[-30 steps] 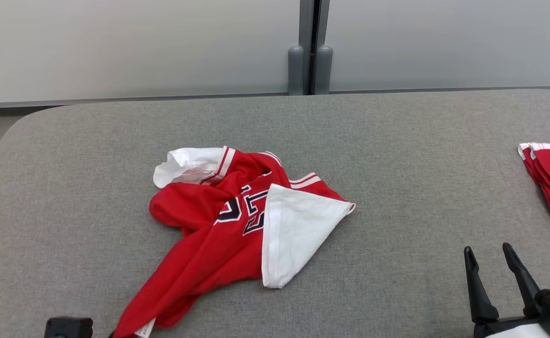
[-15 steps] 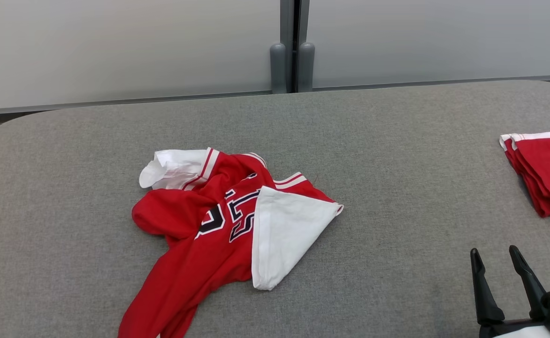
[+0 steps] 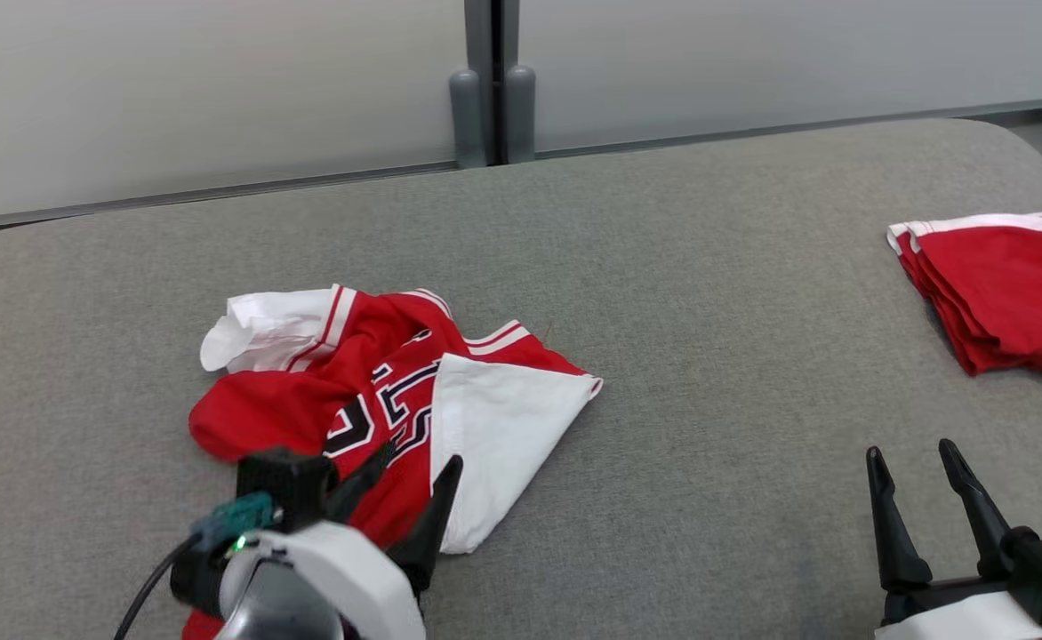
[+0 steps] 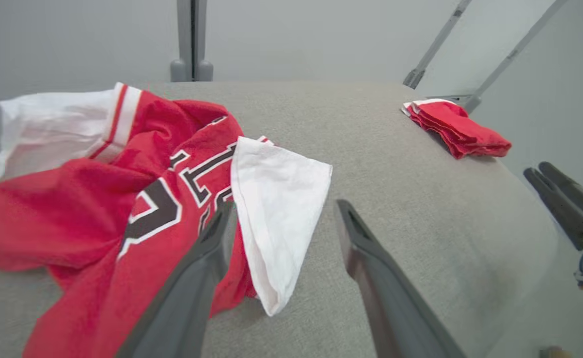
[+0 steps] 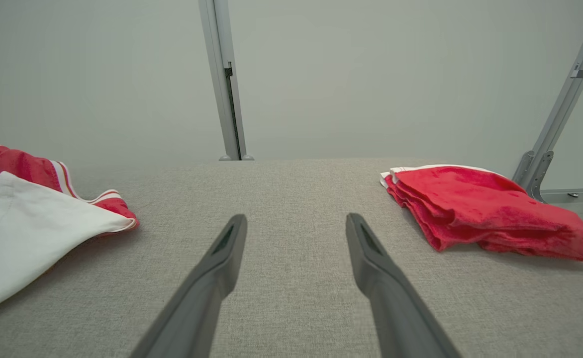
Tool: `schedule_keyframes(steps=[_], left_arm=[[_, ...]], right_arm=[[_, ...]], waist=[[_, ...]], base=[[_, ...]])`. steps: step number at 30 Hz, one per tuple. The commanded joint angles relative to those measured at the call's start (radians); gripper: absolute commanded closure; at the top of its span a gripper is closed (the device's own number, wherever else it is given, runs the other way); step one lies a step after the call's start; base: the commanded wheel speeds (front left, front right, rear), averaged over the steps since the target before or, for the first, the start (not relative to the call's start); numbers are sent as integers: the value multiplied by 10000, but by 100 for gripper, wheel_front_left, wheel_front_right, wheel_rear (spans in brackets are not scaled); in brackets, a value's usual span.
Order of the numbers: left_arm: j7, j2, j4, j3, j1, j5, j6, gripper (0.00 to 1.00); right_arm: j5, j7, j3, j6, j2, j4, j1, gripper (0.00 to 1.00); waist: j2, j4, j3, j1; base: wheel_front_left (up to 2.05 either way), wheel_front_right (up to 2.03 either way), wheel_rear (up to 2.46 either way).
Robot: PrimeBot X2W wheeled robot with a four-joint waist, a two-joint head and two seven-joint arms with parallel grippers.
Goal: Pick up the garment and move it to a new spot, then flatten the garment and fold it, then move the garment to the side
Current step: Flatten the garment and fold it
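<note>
1. The garment (image 3: pixel 308 409) is lying crumpled, left of centre on the grey surface (image 3: pixel 708 356), neither flattened nor folded.
2. The left hand (image 3: pixel 421 455) is hovering spread over its near edge, gripping nothing.
3. The right hand (image 3: pixel 909 449) is sitting spread, well apart from the garment.
4. Flattening, folding and moving it aside are seemingly all remaining.

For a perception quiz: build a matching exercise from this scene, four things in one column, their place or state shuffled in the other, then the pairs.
1 jersey
2 folded red pile
3 left gripper
4 right gripper

A open, over bare table
B crumpled, left of centre
C open, over the jersey
D at the table's right end

Pairs: 1-B, 2-D, 3-C, 4-A
</note>
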Motion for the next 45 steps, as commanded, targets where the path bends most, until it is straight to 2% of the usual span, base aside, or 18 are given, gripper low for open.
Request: schedule_keyframes(steps=[1, 4, 6, 8, 10, 16, 17, 18, 19, 20, 23, 24, 25, 31, 35, 41, 45], left_arm=[[-121, -134, 697, -28, -544, 52, -126, 0], [-339, -666, 2178, -217, -1593, 211, -387, 0], [-402, -604, 3171, -284, -2200, 567, -438, 0], [-502, -866, 3937, -161, -2588, 400, -475, 0], [-617, -885, 4692, -28, -2936, 382, -528, 0], [-971, -1005, 6027, 100, -3294, 70, -979, 0], [-1026, -1078, 6125, 80, -3279, 9, -1059, 6], [-1075, -1134, 6189, 32, -3290, -14, -1136, 26], [-1075, -1134, 6189, 32, -3290, -14, -1136, 26], [-1127, -1181, 6232, -5, -3320, -2, -1176, 59], [-1189, -1309, 6250, -140, -3331, -19, -1278, 80], [-1157, -1331, 6252, -216, -3343, 20, -1321, 93], [-1113, -1389, 6238, -296, -3354, 23, -1364, 100], [-1028, -1656, 6522, -619, -3632, 55, -1543, 100], [-1321, -2104, 6705, -763, -4114, 100, -1706, 100], [-1467, -2769, 7030, -1225, -5391, -31, -1981, 100], [-1592, -2914, 7441, -1850, -6371, -73, -2061, 100]], right_arm=[[71, 2, 26, -3, -48, 16, -136, 0], [131, 2, 77, -3, -51, 46, -262, 0], [165, 0, 40, -3, -53, 62, -285, 0], [200, 2, 17, -3, -47, 67, -290, 0], [192, 0, 17, -3, -45, 82, -295, 0], [236, 0, -17, -3, -47, 106, -315, 0], [232, 2, -23, -3, -47, 106, -297, 0], [225, 2, -37, -3, -48, 112, -271, 0], [225, 2, -37, -3, -48, 112, -271, 0], [216, 2, -47, -3, -47, 113, -244, 0], [177, 2, -62, -3, -47, 109, -165, 0], [167, 2, -45, -3, -47, 101, -169, 0], [165, 2, -39, -3, -47, 94, -184, 0], [218, 2, 75, -3, -50, 65, -429, 0], [284, 2, 53, -3, -52, 53, -480, 0], [467, 2, 112, -3, -47, 104, -715, 0], [696, 2, 205, -3, -48, 158, -870, 0]], waist=[[-1, -299, 217, 0], [-1, -660, 436, 0], [-1, -845, 533, 0], [-1, -1017, 605, 0], [-1, -1162, 646, 0], [-1, -1446, 623, 0], [-1, -1462, 599, 0], [-1, -1469, 572, 0], [-1, -1469, 572, 0], [-1, -1469, 543, 0], [-1, -1460, 462, 0], [-1, -1462, 456, 0], [-1, -1461, 453, 0], [-1, -1680, 518, 0], [-1, -2015, 606, 0], [-1, -2696, 907, 0], [-1, -3225, 1225, 0]], base=[[0, 0, 0], [0, 0, 0], [0, 0, 0], [0, 0, 0], [0, 0, 0], [0, 0, 0], [0, 0, 0], [0, 0, 0], [0, 0, 0], [0, 0, 0], [0, 0, 0], [0, 0, 0], [0, 0, 0], [0, 0, 0], [0, 0, 0], [0, 0, 0], [0, 0, 0]])
